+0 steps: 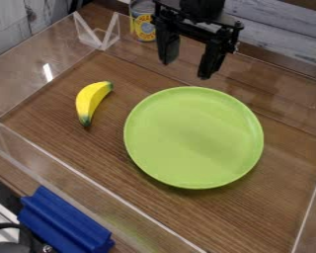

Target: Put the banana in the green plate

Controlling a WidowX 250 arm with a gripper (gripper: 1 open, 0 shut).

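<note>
Reading the scene from the near edge to the far wall:
Blue object [66,225]: ridged blue shape at the near left corner, outside the clear wall; its kind cannot be told.
Clear enclosure [27,156]: transparent walls around the working area.
Wooden table [68,158]: dark wood-grain surface carrying both task things.
Green plate [194,136]: large round lime-green plate with a shallow raised rim, lying flat right of centre; nothing lies in it.
Banana [92,102]: small yellow toy banana with dark tips, lying flat on the wood to the left of the plate, near it but clearly apart.
Banana, long axis: runs from the near tip, slightly left, to the far tip, slightly right, at a steep diagonal; the bow appears to bulge toward the left, away from the plate.
Gripper [188,58]: black two-fingered tool at the far side, pointing down, jaws spread wide with nothing between them; it hangs above the wood beyond the plate's far rim, well apart from the banana.
Can [145,24]: small printed container behind the gripper at the far wall.
Step in hand: judged as the approach, with the pick-up not yet begun.
Next move: likely a shift left and nearer, above the banana's middle, the fingers turned to close across its short width, then a descent.
</note>
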